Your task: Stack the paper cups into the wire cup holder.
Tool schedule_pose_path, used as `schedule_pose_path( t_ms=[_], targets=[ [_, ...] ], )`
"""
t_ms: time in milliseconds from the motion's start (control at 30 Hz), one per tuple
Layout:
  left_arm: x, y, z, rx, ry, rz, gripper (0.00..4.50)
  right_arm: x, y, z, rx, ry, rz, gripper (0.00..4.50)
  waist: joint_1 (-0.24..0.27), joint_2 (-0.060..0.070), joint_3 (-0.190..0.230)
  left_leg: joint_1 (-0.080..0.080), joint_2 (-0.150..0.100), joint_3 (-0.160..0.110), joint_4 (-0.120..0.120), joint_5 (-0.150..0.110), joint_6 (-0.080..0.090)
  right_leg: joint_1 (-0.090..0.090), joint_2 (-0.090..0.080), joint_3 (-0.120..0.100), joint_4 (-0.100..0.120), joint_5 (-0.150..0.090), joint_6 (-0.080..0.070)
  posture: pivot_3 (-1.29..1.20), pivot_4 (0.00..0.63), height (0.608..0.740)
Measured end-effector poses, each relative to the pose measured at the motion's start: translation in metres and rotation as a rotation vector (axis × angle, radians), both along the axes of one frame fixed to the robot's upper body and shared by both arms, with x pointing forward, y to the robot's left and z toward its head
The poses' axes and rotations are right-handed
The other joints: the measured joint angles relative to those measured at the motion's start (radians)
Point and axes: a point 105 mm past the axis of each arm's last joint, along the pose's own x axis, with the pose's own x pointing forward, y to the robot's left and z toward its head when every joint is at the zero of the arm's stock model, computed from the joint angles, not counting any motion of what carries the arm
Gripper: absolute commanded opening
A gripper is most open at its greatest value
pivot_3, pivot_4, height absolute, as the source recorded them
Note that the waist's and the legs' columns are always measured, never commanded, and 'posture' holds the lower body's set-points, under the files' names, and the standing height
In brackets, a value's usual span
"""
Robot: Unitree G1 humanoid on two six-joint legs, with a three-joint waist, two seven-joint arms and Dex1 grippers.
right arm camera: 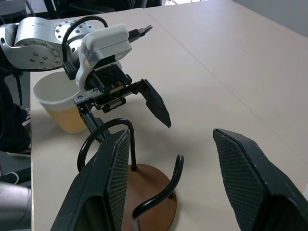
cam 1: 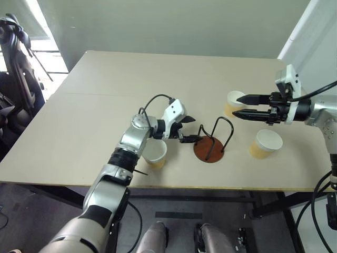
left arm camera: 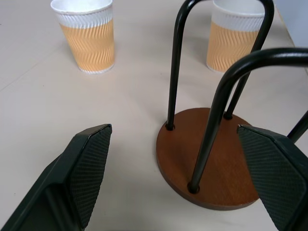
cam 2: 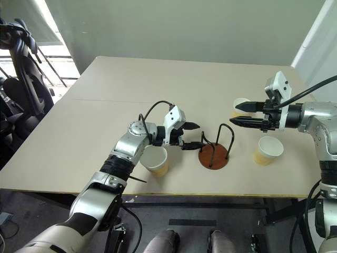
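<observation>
I see my left gripper point(cam 1: 188, 129), jaws released, just beside the empty wire cup holder point(cam 1: 209, 148), while my right gripper point(cam 1: 240, 107), jaws released too, points level at the far paper cup point(cam 1: 235, 102), so it is the nearer arm.

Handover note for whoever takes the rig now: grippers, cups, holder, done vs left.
Left gripper: open, empty, at the near-left side of the wire cup holder, one finger by a wire loop.
Right gripper: open, empty, raised in front of the far cup.
Cups: all three upright on the table; one under the left forearm, one at the far right, one near right.
Done: nothing; the holder is empty.
Left: all three cups.
</observation>
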Motion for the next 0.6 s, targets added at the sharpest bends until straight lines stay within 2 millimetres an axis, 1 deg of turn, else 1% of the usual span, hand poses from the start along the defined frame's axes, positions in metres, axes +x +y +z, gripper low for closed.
schedule_pose_path(
  t_ms=[167, 367, 433, 500, 600],
  targets=[
    [0.001, 0.0, 0.002, -0.009, 0.004, 0.011, 4.46, 0.0, 0.0, 0.0, 0.0, 0.004, 0.003, 2.74, 0.0, 0.0, 0.0, 0.0, 0.0, 0.0, 0.0, 0.0, 0.0, 0.0, 0.0, 0.0, 0.0, 0.0, 0.0, 0.0, 0.15, 0.74],
    [-0.003, -0.001, 0.021, -0.046, -0.005, -0.014, 4.46, -0.002, 0.0, -0.001, 0.011, 0.029, 0.011, 2.74, 0.0, 0.0, 0.0, 0.0, 0.0, 0.0, 0.0, 0.0, 0.0, 0.0, 0.0, 0.0, 0.0, 0.0, 0.0, 0.0, 0.15, 0.74],
    [-0.003, 0.005, 0.029, -0.042, -0.016, -0.013, 4.46, -0.002, 0.0, -0.001, 0.013, 0.032, 0.013, 2.74, 0.0, 0.0, 0.0, 0.0, 0.0, 0.0, 0.0, 0.0, 0.0, 0.0, 0.0, 0.0, 0.0, 0.0, 0.0, 0.0, 0.15, 0.74],
    [-0.003, 0.016, 0.037, -0.042, -0.024, -0.007, 4.46, -0.002, 0.0, -0.001, 0.012, 0.033, 0.012, 2.74, -0.001, 0.0, 0.0, 0.0, 0.0, 0.0, -0.001, 0.0, 0.0, 0.0, 0.0, 0.0, 0.0, 0.0, 0.0, 0.0, 0.15, 0.74],
    [-0.001, 0.034, 0.04, -0.019, -0.016, 0.018, 4.46, -0.002, 0.0, -0.001, 0.013, 0.033, 0.011, 2.74, -0.002, 0.0, 0.0, 0.0, 0.0, 0.0, -0.001, 0.0, 0.0, 0.0, 0.0, 0.0, 0.0, 0.0, 0.0, 0.0, 0.15, 0.74]
  ],
)
